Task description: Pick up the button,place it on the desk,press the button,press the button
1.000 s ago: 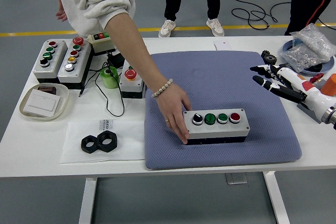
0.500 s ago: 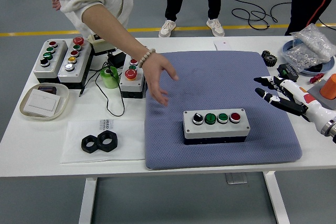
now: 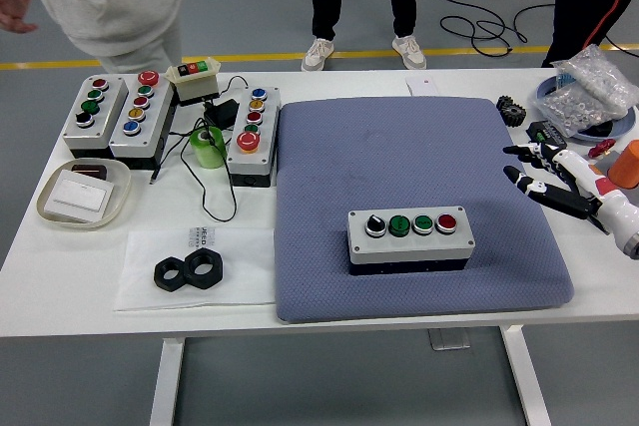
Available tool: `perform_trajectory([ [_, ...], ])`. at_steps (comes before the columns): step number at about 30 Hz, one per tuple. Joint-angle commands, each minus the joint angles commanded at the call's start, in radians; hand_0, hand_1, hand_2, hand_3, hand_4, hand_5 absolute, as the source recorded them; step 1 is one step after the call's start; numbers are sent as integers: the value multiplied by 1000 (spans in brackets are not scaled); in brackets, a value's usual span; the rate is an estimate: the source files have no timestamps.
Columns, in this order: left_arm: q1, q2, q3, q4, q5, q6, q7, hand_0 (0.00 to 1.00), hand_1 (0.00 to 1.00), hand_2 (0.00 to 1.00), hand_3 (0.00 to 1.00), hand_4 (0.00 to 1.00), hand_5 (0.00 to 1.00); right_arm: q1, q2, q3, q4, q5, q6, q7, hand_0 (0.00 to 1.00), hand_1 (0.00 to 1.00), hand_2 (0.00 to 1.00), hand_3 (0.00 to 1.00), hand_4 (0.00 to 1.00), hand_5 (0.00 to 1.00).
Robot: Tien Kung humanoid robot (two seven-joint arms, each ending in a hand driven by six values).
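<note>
Right robot hand (image 3: pixel 547 175) comes in from the right edge, hovering well above the table with its fingers (image 3: pixel 523 179) stretched out and spread, holding nothing. White forearm (image 3: pixel 611 205) trails off behind it.

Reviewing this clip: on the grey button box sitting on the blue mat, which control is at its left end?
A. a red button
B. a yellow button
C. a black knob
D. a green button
C. On the button box, the black knob sits at the left end; two green buttons follow, and the red button is at the right end.
</note>
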Motion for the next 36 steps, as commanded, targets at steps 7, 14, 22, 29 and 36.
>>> perform_trajectory([
  [7,0,-4,7,0,-8,0,0,739,896,969,766,568,998,-5,14,31,7,-55,14,8,932,876,851,788,655,649],
  [14,3,-4,0,0,-2,0,1,739,896,969,766,568,998,-6,16,40,5,-60,11,14,933,876,853,787,662,611],
  [22,10,-12,10,0,-7,1,-2,739,897,968,766,568,998,-12,17,45,-1,-57,7,16,932,877,852,788,678,657],
  [29,16,-13,5,0,1,-1,0,740,897,969,765,568,998,-14,18,50,-4,-62,6,14,933,876,855,788,686,702],
  [36,20,-15,8,0,5,-3,0,742,897,969,766,568,998,-15,20,51,-5,-68,6,13,933,877,854,785,678,695],
])
